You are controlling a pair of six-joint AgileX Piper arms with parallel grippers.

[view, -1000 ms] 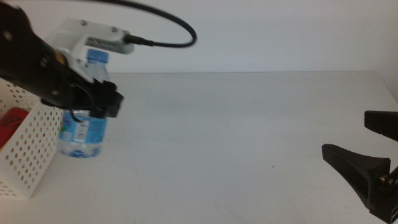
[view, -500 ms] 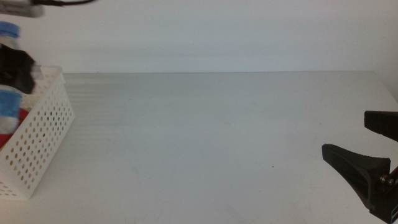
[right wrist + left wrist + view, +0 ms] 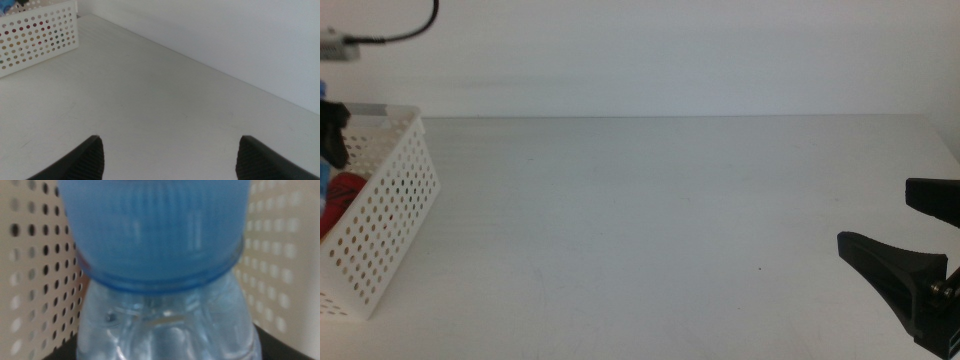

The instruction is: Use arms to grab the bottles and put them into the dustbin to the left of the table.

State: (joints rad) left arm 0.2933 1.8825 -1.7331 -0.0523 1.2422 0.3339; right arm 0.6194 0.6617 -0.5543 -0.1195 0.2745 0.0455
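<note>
My left gripper [image 3: 330, 132] is at the far left edge of the middle view, over the white perforated dustbin [image 3: 382, 215]. In the left wrist view it is shut on the clear water bottle [image 3: 165, 325], whose blue cap [image 3: 155, 230] fills the picture, with the dustbin's holed walls [image 3: 35, 270] on both sides. A red can [image 3: 344, 192] lies inside the dustbin. My right gripper [image 3: 905, 235] waits open and empty at the table's right side. The bottle of yellow liquid is out of view.
The white-grey table [image 3: 650, 220] stretches between the dustbin and the right gripper. The right wrist view shows the dustbin [image 3: 40, 31] far across the table [image 3: 165, 105]. A white wall stands behind the table.
My left gripper has lifted the water bottle off the table beside the dustbin, carried it left and lowered it inside the dustbin. The right gripper has not moved.
</note>
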